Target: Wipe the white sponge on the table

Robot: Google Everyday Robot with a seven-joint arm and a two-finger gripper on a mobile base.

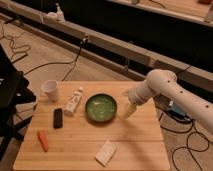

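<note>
Table (142, 137): light wood, fills lower frame.
Bowl (101, 108): green, centre, between tube and gripper.
Gripper (131, 110): just right of bowl; open.
Cup (50, 90), tube (73, 101): left.
Sponge (105, 152): lower centre, long axis toward upper right.

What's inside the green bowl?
Nothing shows in the bowl, only its shiny green bottom. Its near wall hides a sliver inside. The gripper hangs just beside it, over the table.

The table (135, 137) is pale, matt wood with plank seams. The white sponge (106, 152), nearer the camera than the green bowl (101, 108), looks soft and dull. The bowl is glossy; the gripper (130, 111) just beside it looks like smooth pale plastic.
</note>
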